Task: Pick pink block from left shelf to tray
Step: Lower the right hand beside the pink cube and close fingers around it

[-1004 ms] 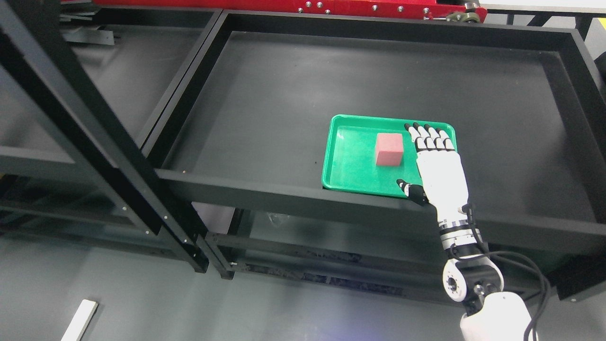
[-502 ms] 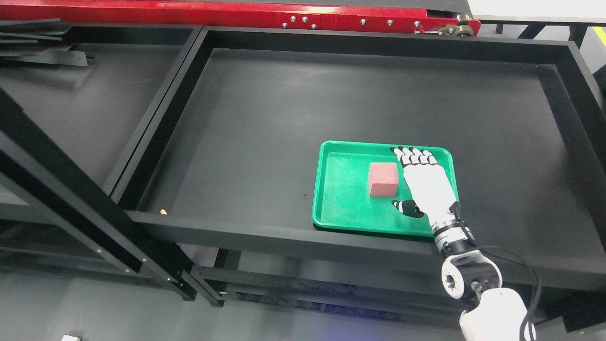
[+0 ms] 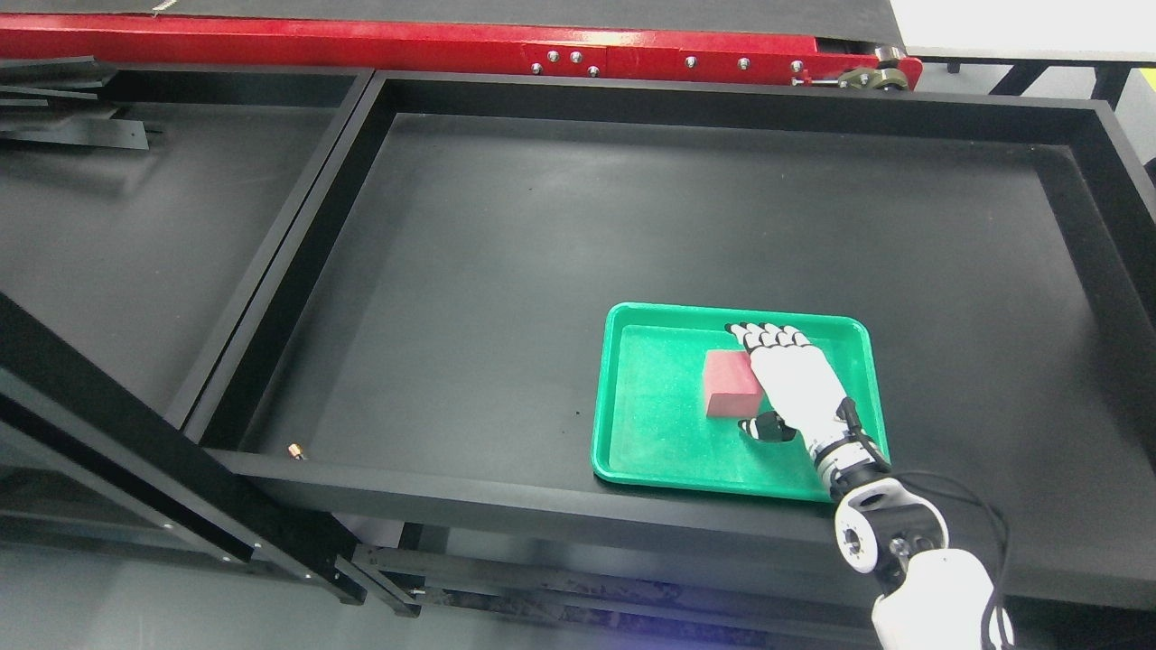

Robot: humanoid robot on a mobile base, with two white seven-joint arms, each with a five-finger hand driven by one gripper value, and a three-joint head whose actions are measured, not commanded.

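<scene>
Fingers [image 3: 766, 337] of the white right hand [image 3: 787, 384] lie spread, holding nothing, beside the pink foam block [image 3: 728, 383]. Block rests flat inside the green plastic tray [image 3: 632, 433], not yet grasped.

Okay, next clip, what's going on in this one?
A humanoid robot's right hand is reaching over a green tray that sits near the front of a black shelf. A pink block lies inside the tray, and the hand's fingers are extended flat right beside it, partly covering its right edge. The fingers are not closed around the block. The left arm is out of view.
</scene>
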